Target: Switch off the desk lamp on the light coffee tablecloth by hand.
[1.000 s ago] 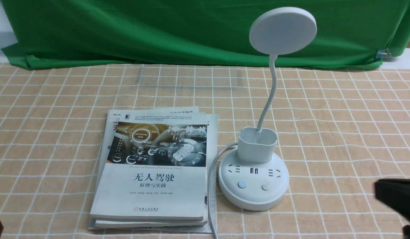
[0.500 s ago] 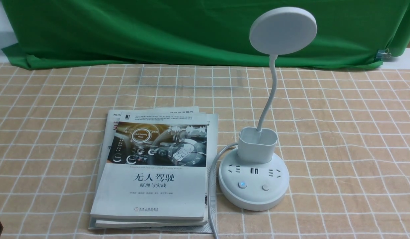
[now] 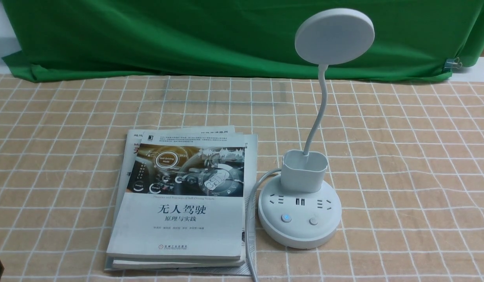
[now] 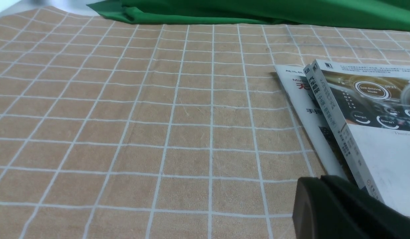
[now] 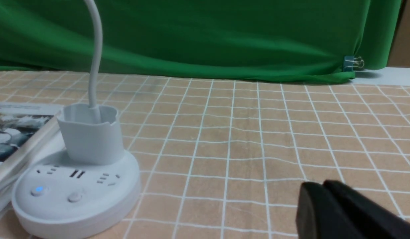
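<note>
The white desk lamp stands on the light coffee tablecloth (image 3: 402, 156), right of centre. Its round disc head (image 3: 334, 36) is up on a thin bent neck above the cup-shaped holder (image 3: 304, 170). Its round base (image 3: 299, 231) has sockets and two buttons; the left button (image 3: 286, 218) glows blue, the right button (image 3: 313, 221) is plain. The right wrist view shows the base (image 5: 102, 199) and the blue button (image 5: 38, 190), with my right gripper (image 5: 323, 186) shut and empty, well to the base's right. My left gripper (image 4: 321, 181) is shut and empty, raised beside the books.
A stack of books (image 3: 183, 203) lies just left of the lamp base, and it also shows in the left wrist view (image 4: 364, 109). The lamp's white cord (image 3: 249, 219) runs between them toward the front edge. A green cloth (image 3: 187, 35) hangs across the back.
The black right arm that showed at the lower right edge of the front view one second ago has drawn out of that view. The lamp and books have not moved.
</note>
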